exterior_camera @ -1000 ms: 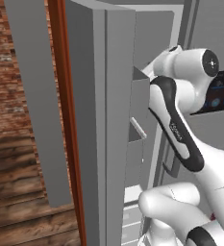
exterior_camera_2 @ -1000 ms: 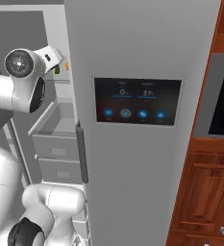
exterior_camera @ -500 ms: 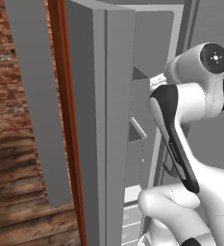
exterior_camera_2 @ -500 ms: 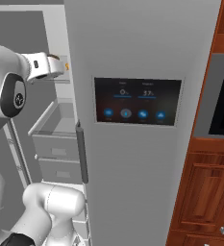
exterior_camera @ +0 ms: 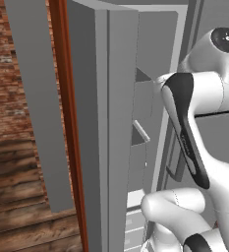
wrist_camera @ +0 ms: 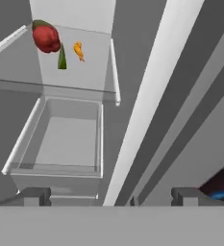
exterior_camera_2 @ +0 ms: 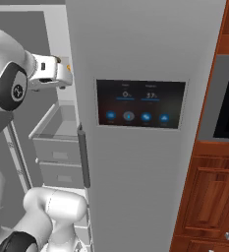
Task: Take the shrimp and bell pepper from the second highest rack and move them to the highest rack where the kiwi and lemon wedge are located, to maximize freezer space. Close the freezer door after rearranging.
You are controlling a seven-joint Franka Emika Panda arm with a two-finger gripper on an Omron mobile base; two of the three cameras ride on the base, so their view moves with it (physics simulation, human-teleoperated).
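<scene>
The gripper (wrist_camera: 111, 196) is spread wide and empty above the bin (wrist_camera: 60, 139), which looks bare. Beyond it, on the shelf (wrist_camera: 84, 72), sit the bell pepper (wrist_camera: 46, 37) and shrimp (wrist_camera: 78, 50). With both apparently moved, back out straight, then swing the freezer door (exterior_camera: 86, 123) shut.

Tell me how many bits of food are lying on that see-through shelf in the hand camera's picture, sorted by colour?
Red: 1, a round piece
Green: 2, a small wedge and the partly hidden kiwi
Orange: 1, the shrimp
Total: 4, all on the highest rack
</scene>
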